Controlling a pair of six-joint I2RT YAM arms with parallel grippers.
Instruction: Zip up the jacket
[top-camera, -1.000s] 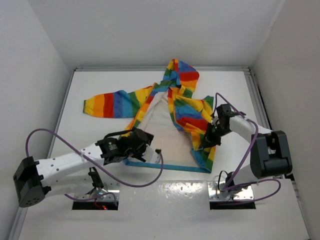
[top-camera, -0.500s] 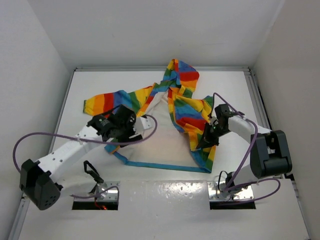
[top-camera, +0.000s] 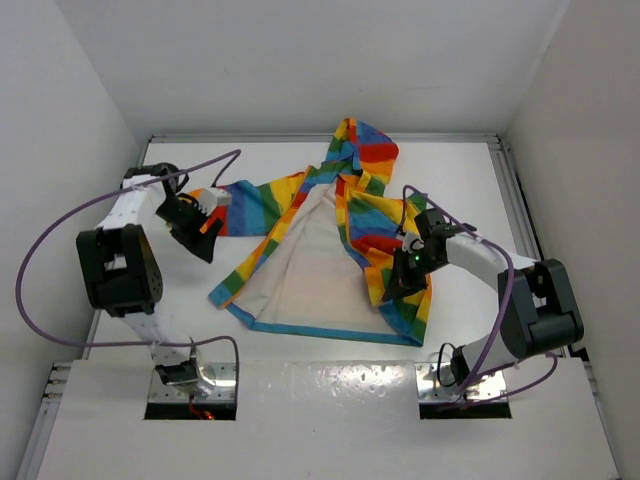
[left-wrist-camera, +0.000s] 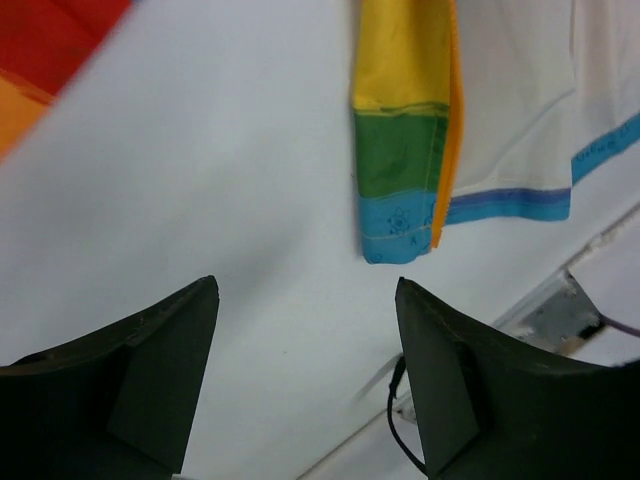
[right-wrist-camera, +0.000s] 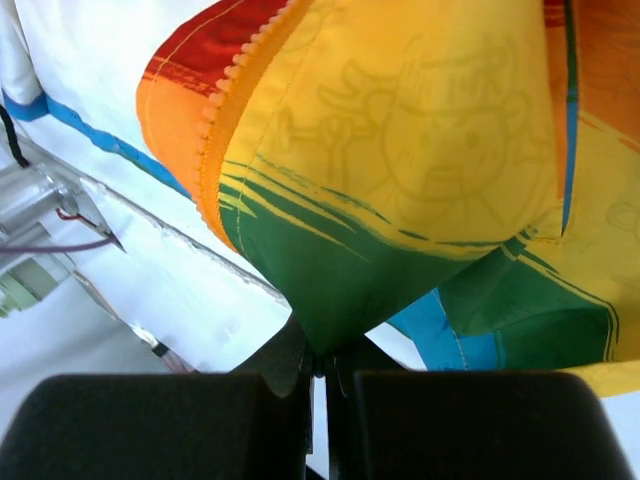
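One striped jacket (top-camera: 370, 215), one white table (top-camera: 460, 180), two robot arms, left arm (top-camera: 115, 265) and right arm (top-camera: 490, 262), two grippers, left gripper (left-wrist-camera: 305, 290) and right gripper (right-wrist-camera: 322, 362), two purple cables (top-camera: 22, 295) (top-camera: 512, 285), two metal base plates (top-camera: 195, 380) (top-camera: 465, 385).

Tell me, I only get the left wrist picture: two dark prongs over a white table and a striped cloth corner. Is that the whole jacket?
Observer: No. From above, the jacket lies spread open on the table, cream lining up, unzipped.
Operator: Is anything holding it?
Observer: The right gripper is shut on a green fold of its front edge.
Operator: And my prongs?
Observer: The left gripper hangs open near the sleeve, holding nothing.
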